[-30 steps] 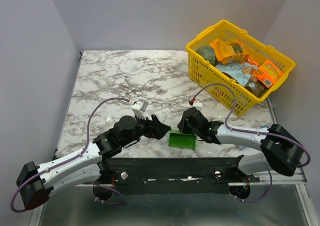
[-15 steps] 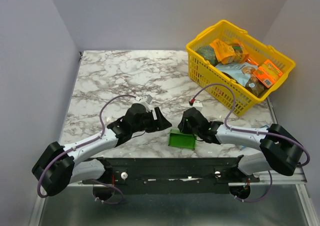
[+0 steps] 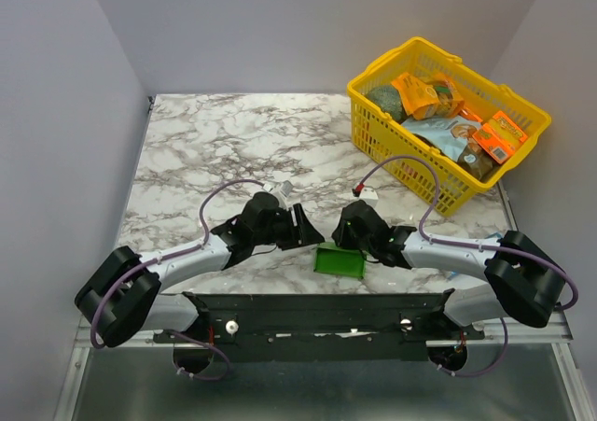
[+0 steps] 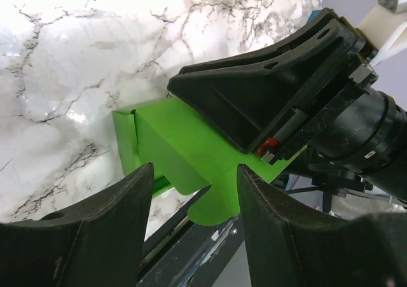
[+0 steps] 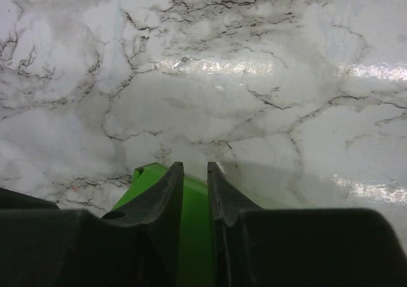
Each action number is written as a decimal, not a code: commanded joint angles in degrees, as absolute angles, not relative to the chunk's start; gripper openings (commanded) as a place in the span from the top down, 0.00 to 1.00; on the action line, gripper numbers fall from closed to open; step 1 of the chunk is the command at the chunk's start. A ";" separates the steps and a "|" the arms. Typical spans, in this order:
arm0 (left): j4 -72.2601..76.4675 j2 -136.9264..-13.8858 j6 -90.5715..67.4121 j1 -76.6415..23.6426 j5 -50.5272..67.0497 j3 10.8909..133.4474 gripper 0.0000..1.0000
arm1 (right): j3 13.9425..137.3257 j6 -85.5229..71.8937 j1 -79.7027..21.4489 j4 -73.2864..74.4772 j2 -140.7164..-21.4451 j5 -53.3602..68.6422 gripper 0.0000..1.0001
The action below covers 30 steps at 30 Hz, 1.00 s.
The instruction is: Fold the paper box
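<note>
Holds the paper box (image 3: pixel 339 261) at 6 o'clock on the table (image 3: pixel 215 141), near the front edge, by the right gripper (image 3: pixel 341 243), clenched on the 12 o'clock wall with thin green card pinched between the fingers. Shows the left gripper (image 3: pixel 310 231) released, jaws spread, at 10 o'clock of the box and just apart from it. Since one second ago: lowered and moved slightly toward the box, elbow swung inward, with no shift of the box. Judged a re-aim, not a fold: flaps not yet closed. Calls next for closing on the loose 9 o'clock flap.
</note>
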<state>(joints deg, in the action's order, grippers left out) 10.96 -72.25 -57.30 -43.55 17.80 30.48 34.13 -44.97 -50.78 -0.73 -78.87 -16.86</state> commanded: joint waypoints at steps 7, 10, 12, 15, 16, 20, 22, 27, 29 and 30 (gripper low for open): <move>11.52 -75.24 -55.73 -43.24 24.08 30.85 0.51 | 35.33 -44.91 -50.71 1.58 -79.54 -18.90 0.71; 11.60 -75.32 -55.46 -43.24 24.61 30.76 0.55 | 35.33 -45.00 -50.63 1.76 -79.72 -19.07 0.71; 11.51 -75.32 -55.11 -43.33 24.08 30.59 0.59 | 35.51 -44.83 -50.63 1.58 -79.72 -18.98 0.71; 11.25 -75.06 -54.67 -43.42 23.29 30.06 0.60 | 36.12 -44.13 -50.63 2.81 -78.84 -19.33 0.69; 11.16 -74.80 -54.49 -43.42 23.12 29.88 0.60 | 36.30 -43.77 -50.63 4.55 -77.45 -19.77 0.68; 9.93 -73.57 -53.35 -43.86 21.54 29.88 0.61 | 36.65 -42.37 -50.63 8.87 -71.05 -23.20 0.54; 9.23 -73.21 -52.56 -44.12 21.18 30.14 0.60 | 35.77 -40.53 -50.71 9.31 -68.31 -23.64 0.44; 7.65 -72.86 -50.98 -44.65 20.22 30.85 0.61 | 33.31 -34.99 -50.63 9.32 -60.76 -21.36 0.35; 6.95 -72.42 -50.36 -44.74 19.69 31.03 0.61 | 31.82 -33.49 -50.71 9.49 -58.29 -20.83 0.34; 6.77 -72.33 -50.19 -44.74 19.51 31.03 0.61 | 31.47 -32.88 -50.63 9.75 -57.23 -20.74 0.33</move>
